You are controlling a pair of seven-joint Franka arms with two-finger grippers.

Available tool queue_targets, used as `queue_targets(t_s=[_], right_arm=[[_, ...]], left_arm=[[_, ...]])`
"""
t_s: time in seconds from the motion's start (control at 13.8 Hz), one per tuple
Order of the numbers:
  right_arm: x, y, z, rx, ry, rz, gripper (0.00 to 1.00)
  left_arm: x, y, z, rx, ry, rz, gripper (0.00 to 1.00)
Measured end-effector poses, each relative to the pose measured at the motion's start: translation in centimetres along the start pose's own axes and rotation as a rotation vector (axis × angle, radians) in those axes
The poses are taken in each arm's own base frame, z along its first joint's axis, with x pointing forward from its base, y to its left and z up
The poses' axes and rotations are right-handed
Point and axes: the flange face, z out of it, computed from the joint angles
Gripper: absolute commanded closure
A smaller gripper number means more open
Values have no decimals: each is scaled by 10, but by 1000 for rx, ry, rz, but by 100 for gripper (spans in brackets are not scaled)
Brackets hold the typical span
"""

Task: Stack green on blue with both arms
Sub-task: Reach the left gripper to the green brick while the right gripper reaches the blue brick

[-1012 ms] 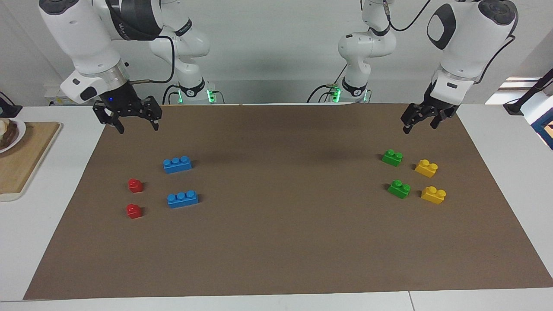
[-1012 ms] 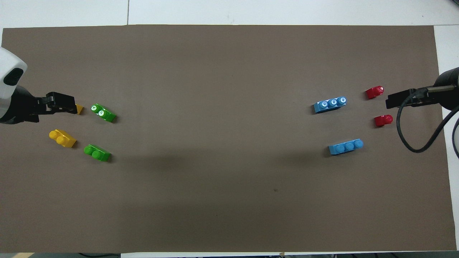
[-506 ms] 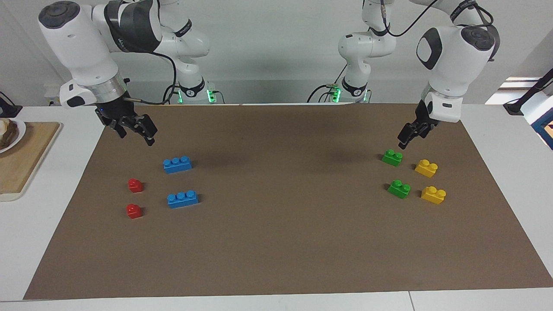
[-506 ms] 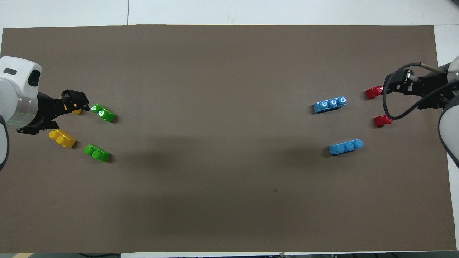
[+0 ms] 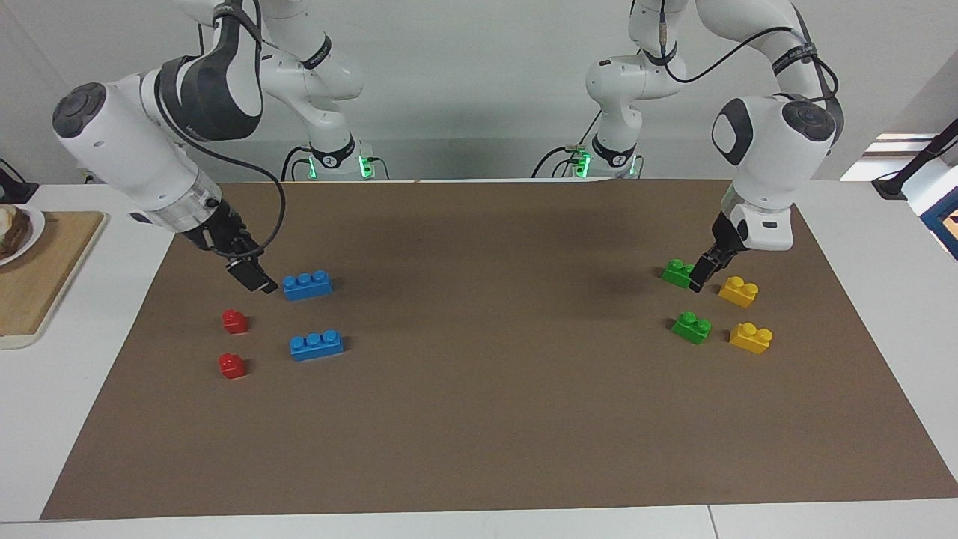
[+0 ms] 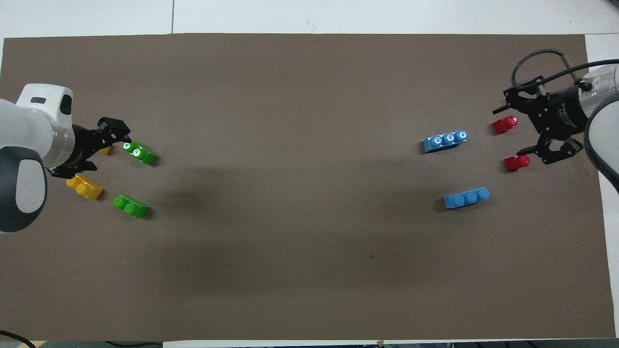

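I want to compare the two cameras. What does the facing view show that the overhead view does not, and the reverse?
Only the facing view shows the arm bases and a wooden board off the mat.

Only the overhead view shows the right gripper open.

Both show two green bricks, two blue, yellow and red bricks, and the left gripper overlapping a green brick in the view.

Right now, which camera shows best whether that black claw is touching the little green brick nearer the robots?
The facing view: it shows the left gripper still high above the table, overlapping the green brick only in the view. From overhead, the claw overlaps the brick's end, so height and contact cannot be read.
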Motion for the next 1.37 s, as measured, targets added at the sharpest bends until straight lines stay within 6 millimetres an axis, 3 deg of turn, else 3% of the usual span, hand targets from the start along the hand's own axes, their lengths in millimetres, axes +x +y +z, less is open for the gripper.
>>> queue_targets(t_s=[0.58, 0.87, 1.08, 1.37], right_arm=[[42, -29, 71, 63, -79, 249, 4], [62, -26, 98, 40, -87, 287, 4], [69, -23, 123, 4, -107, 301, 3], [72, -16, 153, -42, -128, 276, 3]], left_arm=[[22, 1, 57, -15, -4, -335, 0], [32, 2, 81, -6, -33, -369, 0], [35, 3, 103, 18, -55, -367, 0], [40, 6, 117, 34, -61, -360, 0]])
